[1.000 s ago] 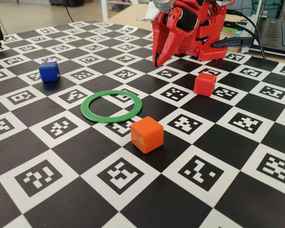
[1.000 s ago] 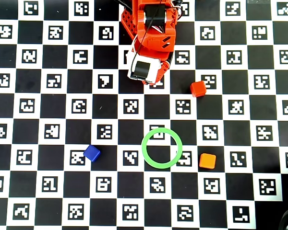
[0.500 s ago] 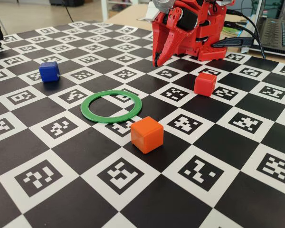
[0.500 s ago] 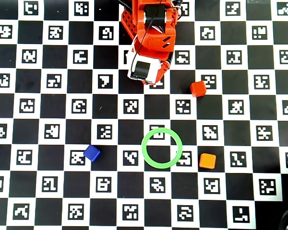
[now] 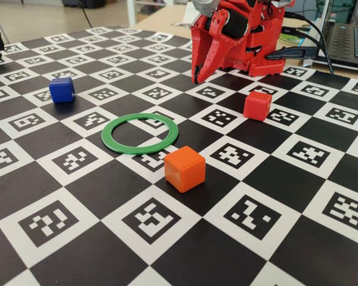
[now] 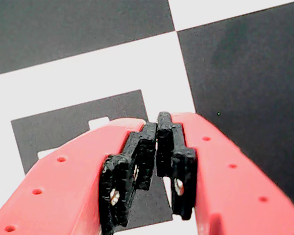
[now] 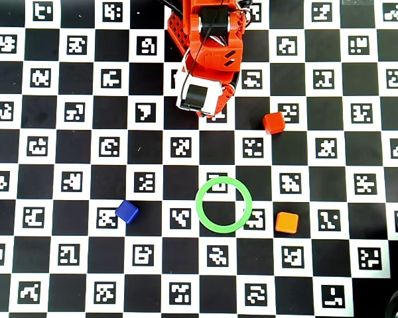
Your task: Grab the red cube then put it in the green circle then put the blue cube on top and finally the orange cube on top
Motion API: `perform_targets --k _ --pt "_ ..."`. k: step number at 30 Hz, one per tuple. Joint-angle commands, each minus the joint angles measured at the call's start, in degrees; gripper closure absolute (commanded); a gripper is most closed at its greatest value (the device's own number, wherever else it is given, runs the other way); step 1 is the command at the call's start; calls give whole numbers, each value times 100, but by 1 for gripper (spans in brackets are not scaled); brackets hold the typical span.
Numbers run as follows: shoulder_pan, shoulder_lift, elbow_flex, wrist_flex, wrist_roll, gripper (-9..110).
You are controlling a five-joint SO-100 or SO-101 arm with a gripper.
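Red cube (image 7: 274, 122): you will find it right of centre in the upper half of the overhead frame, standing alone on the checkered tabletop (image 7: 60, 271), well apart from the ring. Green circle (image 7: 223, 204): lies flat just below centre of the overhead frame, its hollow showing only the board. Orange cube (image 7: 286, 222): just to the right of the ring, not touching it. Blue cube (image 7: 127, 211): left of the ring, well apart, at about the same height in the frame. Arm (image 7: 209, 40): folded at the top centre of the overhead frame. Jaws (image 6: 157, 128): in the wrist view your black pads (image 6: 137, 159) meet at the tips, closed on nothing, above a printed marker square.
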Motion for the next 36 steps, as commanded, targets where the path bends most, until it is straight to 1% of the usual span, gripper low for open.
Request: perform_targets --k 1,33,36 --pt "-44 281 246 466 -35 107" --pt "-44 281 246 466 -35 107" --pt "-264 281 246 501 -308 107"
